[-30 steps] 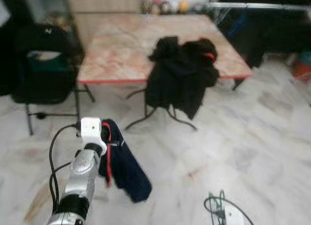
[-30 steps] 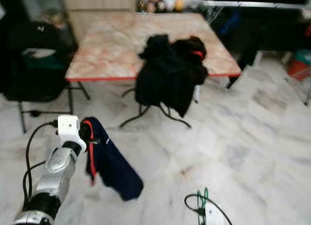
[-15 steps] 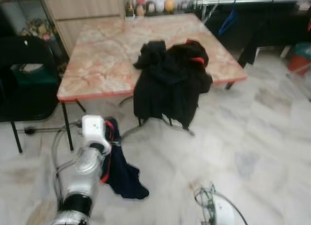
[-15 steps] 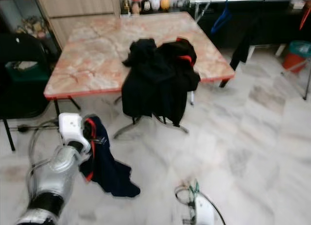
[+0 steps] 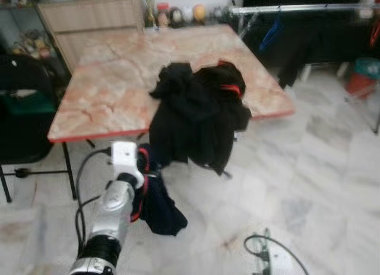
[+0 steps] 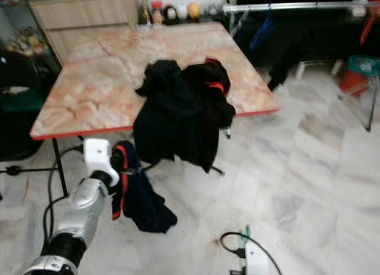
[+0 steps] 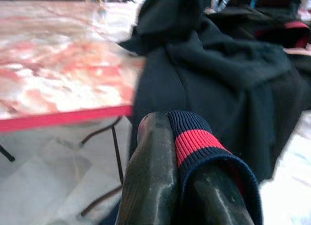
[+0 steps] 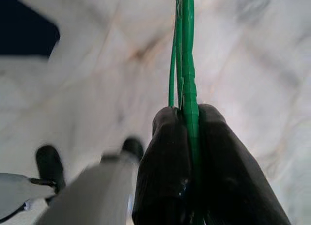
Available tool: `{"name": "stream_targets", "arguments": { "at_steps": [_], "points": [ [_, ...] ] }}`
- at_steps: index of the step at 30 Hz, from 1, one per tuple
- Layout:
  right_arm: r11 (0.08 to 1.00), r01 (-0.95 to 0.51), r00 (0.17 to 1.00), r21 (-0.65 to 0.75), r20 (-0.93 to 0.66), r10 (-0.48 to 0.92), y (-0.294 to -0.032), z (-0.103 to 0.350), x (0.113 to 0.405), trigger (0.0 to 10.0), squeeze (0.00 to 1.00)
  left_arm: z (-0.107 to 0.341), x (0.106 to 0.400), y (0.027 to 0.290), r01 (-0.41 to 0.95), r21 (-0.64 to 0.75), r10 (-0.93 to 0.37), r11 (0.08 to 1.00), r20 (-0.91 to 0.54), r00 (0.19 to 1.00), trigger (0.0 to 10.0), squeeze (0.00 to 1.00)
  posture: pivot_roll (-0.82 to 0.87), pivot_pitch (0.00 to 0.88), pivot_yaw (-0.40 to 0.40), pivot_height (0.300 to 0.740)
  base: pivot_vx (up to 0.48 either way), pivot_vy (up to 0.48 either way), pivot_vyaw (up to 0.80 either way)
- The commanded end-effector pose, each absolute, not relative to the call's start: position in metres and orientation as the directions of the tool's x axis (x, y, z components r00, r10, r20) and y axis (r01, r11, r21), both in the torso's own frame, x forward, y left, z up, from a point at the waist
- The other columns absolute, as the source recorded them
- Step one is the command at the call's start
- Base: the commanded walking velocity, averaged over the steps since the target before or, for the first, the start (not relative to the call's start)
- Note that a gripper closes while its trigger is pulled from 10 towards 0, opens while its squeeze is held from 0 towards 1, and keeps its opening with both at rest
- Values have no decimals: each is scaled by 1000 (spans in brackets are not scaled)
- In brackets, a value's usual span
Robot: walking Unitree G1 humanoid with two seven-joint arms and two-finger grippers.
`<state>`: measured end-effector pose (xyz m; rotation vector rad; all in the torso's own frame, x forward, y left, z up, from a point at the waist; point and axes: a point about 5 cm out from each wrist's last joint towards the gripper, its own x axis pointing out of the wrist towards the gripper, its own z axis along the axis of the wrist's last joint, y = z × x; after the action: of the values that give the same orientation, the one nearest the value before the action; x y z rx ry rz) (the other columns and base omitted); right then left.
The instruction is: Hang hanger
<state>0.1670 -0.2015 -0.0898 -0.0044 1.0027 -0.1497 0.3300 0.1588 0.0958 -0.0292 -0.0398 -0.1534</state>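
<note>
Left gripper: closed on navy garment, carried clear of floor; right gripper: clamped on green hanger, held low, presumably for rail beyond table.

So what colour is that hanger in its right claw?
Green. The hanger is a thin green wire one, pinched in the right claw; the right wrist view shows it best.

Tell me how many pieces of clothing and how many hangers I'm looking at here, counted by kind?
Navy garment with red trim, held in the left gripper: 1
Black clothes pile on the table, separate pieces cannot be told apart: 1
Green hanger, held in the right gripper: 1
Blue hanger, on the rail behind the table: 1
Total: at least 4
</note>
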Motion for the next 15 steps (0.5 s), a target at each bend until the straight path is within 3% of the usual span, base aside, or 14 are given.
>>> {"name": "stream_targets", "arguments": {
  "at_steps": [1, 9, 15],
  "points": [
    [992, 116, 526, -42, -845, -97, -190, -92, 167, 10000, 0, 103, 331, 169, 123, -13, -121, 992, 78, 990, 10000, 0, -119, 0, -13, 740, 292, 0, 0],
    [993, 107, 526, -41, -845, -91, -190, -92, 167, 10000, 0, 105, 331, 170, 114, -12, -112, 993, 91, 990, 10000, 0, -119, 0, -13, 740, 277, 0, 0],
    [994, 101, 527, -43, -845, -90, -190, -92, 167, 10000, 0, 106, 329, 173, 95, -18, -93, 995, 104, 990, 10000, 0, -121, 0, -12, 740, 0, 0, 0]
  ]
}}
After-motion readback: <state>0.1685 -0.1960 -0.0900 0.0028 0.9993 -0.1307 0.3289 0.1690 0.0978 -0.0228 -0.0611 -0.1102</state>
